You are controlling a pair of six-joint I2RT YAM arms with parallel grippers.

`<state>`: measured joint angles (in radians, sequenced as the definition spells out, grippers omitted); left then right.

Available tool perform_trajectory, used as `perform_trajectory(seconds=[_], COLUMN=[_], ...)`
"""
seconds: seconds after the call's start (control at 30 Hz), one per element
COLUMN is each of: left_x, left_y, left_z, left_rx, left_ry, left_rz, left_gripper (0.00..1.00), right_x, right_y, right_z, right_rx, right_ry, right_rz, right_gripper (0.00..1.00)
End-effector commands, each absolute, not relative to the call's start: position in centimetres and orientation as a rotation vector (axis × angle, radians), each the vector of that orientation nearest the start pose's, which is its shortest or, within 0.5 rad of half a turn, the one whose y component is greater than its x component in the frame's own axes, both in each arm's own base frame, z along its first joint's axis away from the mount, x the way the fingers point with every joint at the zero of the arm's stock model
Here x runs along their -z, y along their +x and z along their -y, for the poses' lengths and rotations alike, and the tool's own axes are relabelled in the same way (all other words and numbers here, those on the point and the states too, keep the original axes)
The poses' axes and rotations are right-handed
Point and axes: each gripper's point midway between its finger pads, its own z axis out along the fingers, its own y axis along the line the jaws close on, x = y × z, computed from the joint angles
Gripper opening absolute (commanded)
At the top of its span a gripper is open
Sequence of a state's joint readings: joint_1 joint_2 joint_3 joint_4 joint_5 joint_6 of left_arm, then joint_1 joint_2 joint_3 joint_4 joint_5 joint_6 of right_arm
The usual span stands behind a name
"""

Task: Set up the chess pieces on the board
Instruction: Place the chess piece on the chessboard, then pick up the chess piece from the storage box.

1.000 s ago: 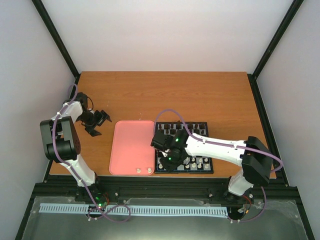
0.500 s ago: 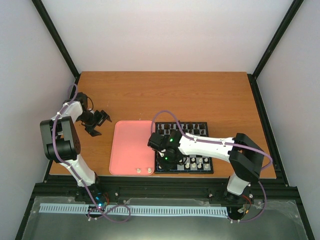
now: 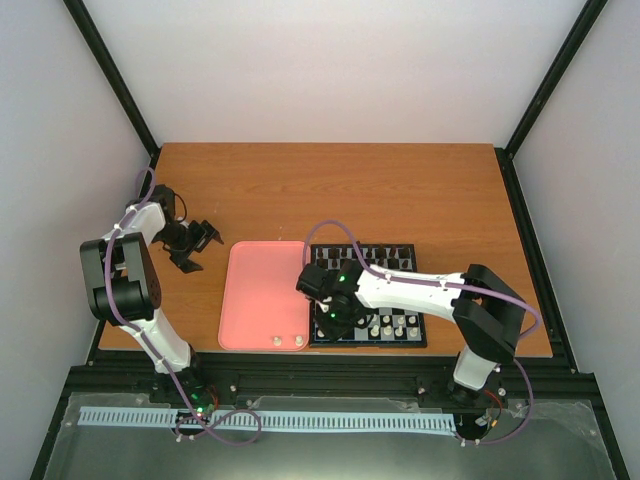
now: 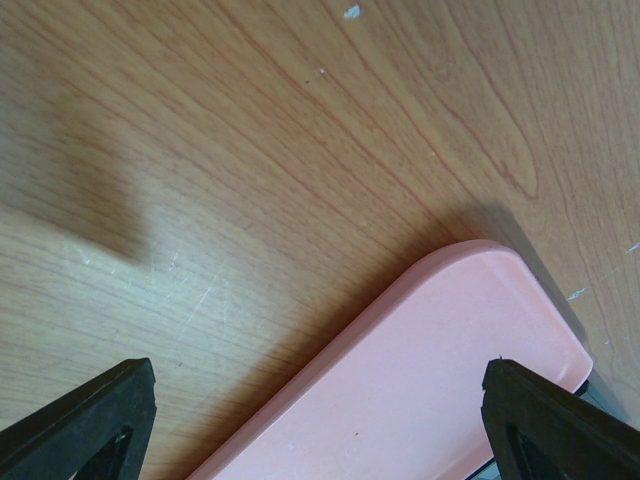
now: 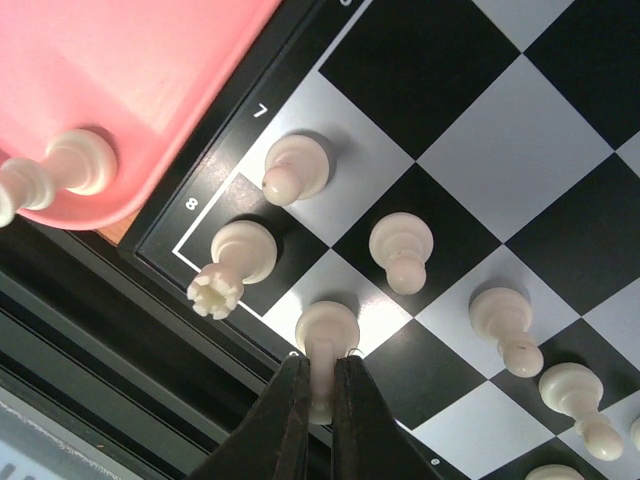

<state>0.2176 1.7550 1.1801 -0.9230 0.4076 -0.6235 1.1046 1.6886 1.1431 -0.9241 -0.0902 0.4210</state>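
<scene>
A cream piece [image 5: 327, 328] is seen just beyond the jaws of the right gripper [image 5: 322, 368]. The jaws are closed on nothing, and the piece's base is seen at a pale square in the nearest row of the board [image 5: 520, 150], one square in from the near left corner. Whether the base touches the square cannot be told. A rook [image 5: 240, 255] is stood on the dark corner square just beside it, and further cream pawns [image 5: 401, 245] are lined along the next row. Two more cream pieces [image 3: 277, 341] are seen on the pink tray [image 3: 260, 290], by its near right corner, just beside the board. Dark pieces [image 3: 360, 255] are ranged along the board's far side. The left gripper [image 3: 195, 240] is held over the tabletop [image 3: 330, 190] left of the tray, well apart from the board, its jaws spread wide and released.

Compared with a second ago, the right gripper is found shifted left and nearer, toward the board's near left corner, and that arm's elbow has been drawn left. The left arm and the two tray pieces have not been moved.
</scene>
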Motion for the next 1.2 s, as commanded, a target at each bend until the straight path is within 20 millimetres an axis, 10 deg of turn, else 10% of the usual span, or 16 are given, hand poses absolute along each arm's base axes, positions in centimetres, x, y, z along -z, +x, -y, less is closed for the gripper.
perform_trajectory(seconds=[0.0,0.43,0.87,1.17], left_x=[-6.7,-6.5,-6.6,-6.7], left_y=[33.6,33.6,33.5,33.7], left_z=[-0.4,-0.4,-0.4,-0.5], left_rx=[0.651,0.649,0.648,0.65], left_ry=[-1.192,-1.194,-1.192,-1.193], left_rz=[-2.816,-2.822,-2.821,-2.812], left_gripper=[1.0,1.0,1.0,1.0], right_x=[-4.7,-4.9,-12.4,-12.9], right_y=[13.1,13.2,12.1,14.9], right_z=[-28.6,-28.6,-29.9,-37.6], right_rx=[-0.182,-0.187,-0.335,-0.451], right_ry=[-1.052,-1.057,-1.162,-1.282], right_rz=[-2.949,-2.941,-2.833,-2.676], right_gripper=[0.03,0.14,0.38,0.53])
